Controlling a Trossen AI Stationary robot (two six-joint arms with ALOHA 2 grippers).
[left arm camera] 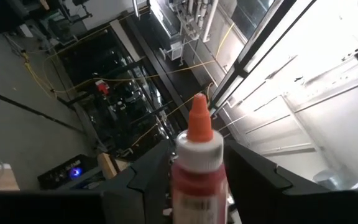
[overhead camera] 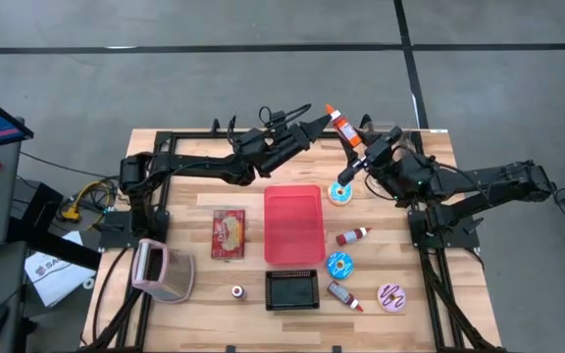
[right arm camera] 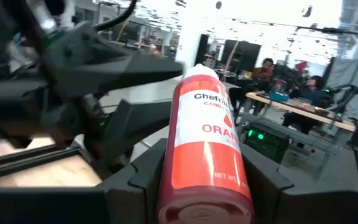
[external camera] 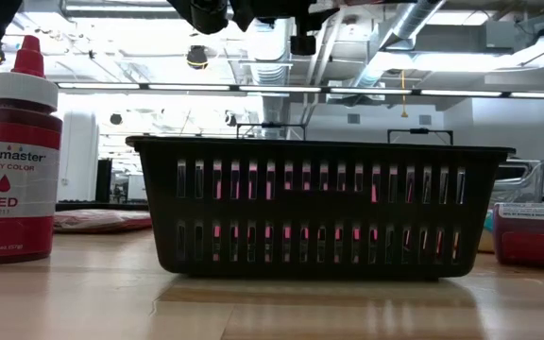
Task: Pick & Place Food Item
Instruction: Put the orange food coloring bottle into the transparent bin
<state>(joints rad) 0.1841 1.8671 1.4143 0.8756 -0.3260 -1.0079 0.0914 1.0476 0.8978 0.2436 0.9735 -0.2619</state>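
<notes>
An orange food-colouring bottle (overhead camera: 343,127) with an orange cap is up in the air over the table's far edge, its cap toward the far left. My right gripper (overhead camera: 363,155) reaches in from the right and is shut on the bottle's base end (right arm camera: 204,186). My left gripper (overhead camera: 314,122) reaches in from the left. It is open, with a finger close on either side of the bottle's capped end (left arm camera: 197,155). My right gripper pinches the bottle's lower body (right arm camera: 197,168), near its base, between its two fingers. The fingers come level from the table's right and lie along the bottle. The bottle is lifted clear of the table, cap pointing away from the gripper. My left gripper has its fingers (left arm camera: 148,177) beside the bottle's shoulder; I cannot tell whether they touch it.
Below lie a red tray (overhead camera: 293,224), a black slotted basket (overhead camera: 292,290), three ring doughnuts (overhead camera: 339,264), three small bottles (overhead camera: 353,235), a snack packet (overhead camera: 229,233) and a pink appliance (overhead camera: 163,270). The low view shows a red colouring bottle (external camera: 12,161) beside the basket (external camera: 314,208).
</notes>
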